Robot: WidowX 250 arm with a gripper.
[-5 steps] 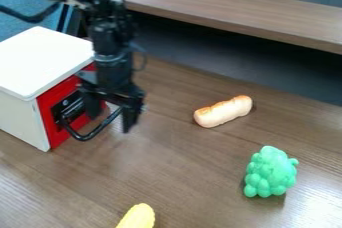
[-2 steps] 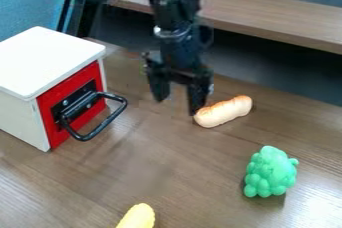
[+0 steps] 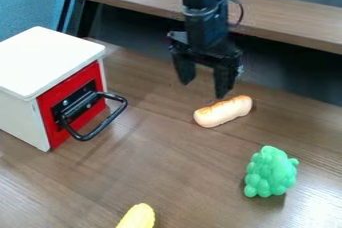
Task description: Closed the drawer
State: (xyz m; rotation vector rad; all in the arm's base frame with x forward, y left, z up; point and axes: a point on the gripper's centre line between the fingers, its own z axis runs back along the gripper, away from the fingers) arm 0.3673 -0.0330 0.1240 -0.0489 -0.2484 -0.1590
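My gripper point(image 3: 203, 88) hangs at the upper middle of the camera view, its two fingers spread apart with nothing between them. It is to the right of the white box with the drawer and just above and behind the bread roll. The drawer's red front point(image 3: 70, 104) sits flush in the box's right-facing side, as far as can be seen. A black loop handle point(image 3: 100, 127) sticks out from that front over the table, apart from the gripper.
A bread roll point(image 3: 224, 111) lies right of centre. Green toy grapes point(image 3: 270, 172) are at the lower right, and a yellow toy piece point(image 3: 138, 217) is at the bottom edge. Behind the table point(image 3: 180, 157) runs a wooden ledge point(image 3: 280, 18).
My gripper has moved away from the handle, to the right and then slightly up and back. The box, its red front and the handle have not visibly moved.
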